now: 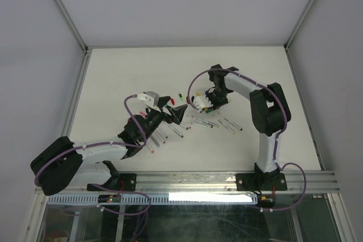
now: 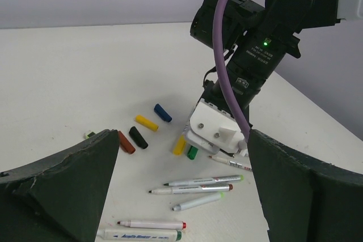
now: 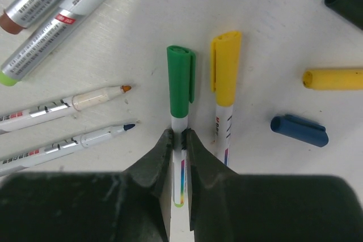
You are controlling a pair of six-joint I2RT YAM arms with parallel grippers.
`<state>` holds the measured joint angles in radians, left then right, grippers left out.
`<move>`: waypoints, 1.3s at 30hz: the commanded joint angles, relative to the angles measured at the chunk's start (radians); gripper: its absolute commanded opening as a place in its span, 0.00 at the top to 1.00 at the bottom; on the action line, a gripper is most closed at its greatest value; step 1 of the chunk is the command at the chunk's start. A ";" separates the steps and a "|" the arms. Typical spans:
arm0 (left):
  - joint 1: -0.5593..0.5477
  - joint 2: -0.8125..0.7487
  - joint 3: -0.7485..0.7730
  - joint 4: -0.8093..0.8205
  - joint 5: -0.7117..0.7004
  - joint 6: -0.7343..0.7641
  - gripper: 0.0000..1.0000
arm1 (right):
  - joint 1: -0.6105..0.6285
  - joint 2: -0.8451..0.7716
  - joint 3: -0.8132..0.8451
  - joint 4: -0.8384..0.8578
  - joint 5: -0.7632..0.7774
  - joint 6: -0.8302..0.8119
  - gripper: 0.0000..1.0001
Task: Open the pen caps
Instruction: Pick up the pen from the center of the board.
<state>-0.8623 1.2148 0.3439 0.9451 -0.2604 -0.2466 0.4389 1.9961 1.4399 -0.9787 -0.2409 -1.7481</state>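
My right gripper (image 3: 180, 137) is shut on the white barrel of a pen with a green cap (image 3: 180, 75), just below the cap, down at the table. A yellow-capped pen (image 3: 225, 77) lies right beside it. Loose caps lie nearby: yellow (image 3: 332, 79), blue (image 3: 299, 130), black (image 3: 346, 1). Uncapped pens (image 3: 68, 143) lie to the left. My left gripper (image 2: 181, 196) is open and empty, held above several uncapped pens (image 2: 198, 182), facing the right gripper (image 2: 218, 131). In the top view the left gripper (image 1: 170, 109) and the right gripper (image 1: 199, 103) are close together.
The loose caps, blue (image 2: 162, 113), yellow (image 2: 146, 122), black (image 2: 138, 137) and brown-red (image 2: 126, 142), lie left of the right gripper. Pens are scattered along the table (image 1: 210, 122) and by the left arm (image 1: 159, 140). White walls enclose the table.
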 commanded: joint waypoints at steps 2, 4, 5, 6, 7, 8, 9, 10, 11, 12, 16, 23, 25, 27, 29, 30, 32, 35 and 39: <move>0.008 -0.032 -0.009 0.083 -0.010 -0.005 0.01 | -0.012 -0.051 -0.043 0.078 -0.072 -0.013 1.00; 0.007 -0.033 -0.012 0.086 -0.010 -0.005 0.01 | -0.022 -0.069 -0.049 0.078 -0.095 -0.013 1.00; 0.008 -0.032 -0.012 0.086 -0.010 -0.004 0.01 | -0.027 -0.077 -0.052 0.080 -0.109 -0.012 1.00; 0.007 -0.033 -0.013 0.087 -0.010 -0.004 0.01 | -0.032 -0.085 -0.056 0.079 -0.121 -0.012 1.00; 0.008 -0.033 -0.013 0.088 -0.010 -0.004 0.01 | -0.040 -0.093 -0.057 0.076 -0.131 -0.011 1.00; 0.007 -0.033 -0.013 0.088 -0.011 -0.005 0.01 | -0.043 -0.101 -0.061 0.073 -0.142 -0.011 1.00; 0.007 -0.033 -0.013 0.089 -0.011 -0.004 0.01 | -0.048 -0.109 -0.060 0.070 -0.152 -0.011 1.00; 0.008 -0.034 -0.014 0.090 -0.011 -0.003 0.01 | -0.053 -0.117 -0.062 0.065 -0.165 -0.011 1.00; 0.008 -0.034 -0.014 0.090 -0.011 -0.004 0.01 | -0.058 -0.124 -0.063 0.060 -0.175 -0.011 1.00; 0.008 -0.034 -0.015 0.092 -0.011 -0.005 0.01 | -0.063 -0.133 -0.063 0.057 -0.185 -0.011 1.00; 0.007 -0.034 -0.016 0.093 -0.014 -0.006 0.01 | -0.088 -0.175 -0.068 0.044 -0.233 -0.010 1.00; 0.007 -0.038 0.003 0.066 -0.007 -0.021 0.01 | -0.140 -0.272 -0.069 0.001 -0.415 0.045 1.00; 0.009 -0.045 0.004 0.057 -0.003 -0.063 0.01 | -0.159 -0.313 -0.065 -0.002 -0.501 0.115 1.00; 0.010 -0.050 -0.003 0.078 0.018 -0.118 0.01 | -0.173 -0.347 -0.064 -0.003 -0.585 0.207 1.00; 0.012 -0.060 -0.012 0.108 0.049 -0.176 0.01 | -0.177 -0.379 -0.064 0.003 -0.654 0.356 1.00; 0.013 -0.071 -0.014 0.113 0.066 -0.206 0.01 | -0.179 -0.394 -0.066 0.013 -0.686 0.432 1.00; 0.017 -0.100 -0.015 0.115 0.092 -0.268 0.01 | -0.179 -0.419 -0.068 0.049 -0.739 0.641 1.00; 0.019 -0.135 -0.020 0.121 0.105 -0.378 0.01 | -0.180 -0.436 -0.073 0.092 -0.801 0.955 1.00; 0.019 -0.132 -0.030 0.176 0.114 -0.524 0.01 | -0.188 -0.453 -0.163 0.144 -0.972 1.142 1.00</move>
<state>-0.8555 1.0939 0.3275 1.0069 -0.1947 -0.5808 0.2592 1.5879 1.3529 -0.9123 -0.9833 -0.9493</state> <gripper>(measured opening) 0.990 0.121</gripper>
